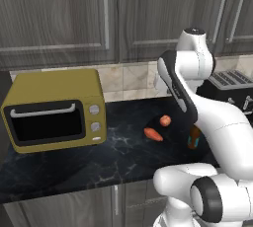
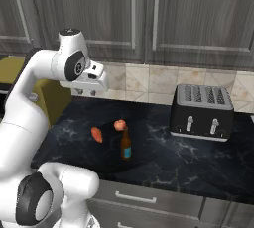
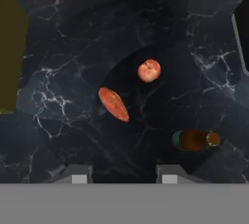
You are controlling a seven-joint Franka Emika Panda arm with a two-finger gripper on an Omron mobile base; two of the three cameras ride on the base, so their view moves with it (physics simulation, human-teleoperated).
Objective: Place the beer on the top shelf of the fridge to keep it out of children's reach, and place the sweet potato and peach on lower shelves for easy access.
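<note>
From the left base view, the beer (image 1: 193,137) stood upright on the dark marble counter (image 1: 99,162), partly hidden by the white arm, with the sweet potato (image 1: 153,134) and peach (image 1: 165,120) to its left and a yellow microwave (image 1: 54,110) further left. From the right base view, the gripper (image 2: 84,93) hung high above the counter, near the backsplash; a black toaster (image 2: 202,111) sat to the right of the bottle. Through the hand view, the fingertips (image 3: 78,177) stood apart and empty, above all three items.
</note>
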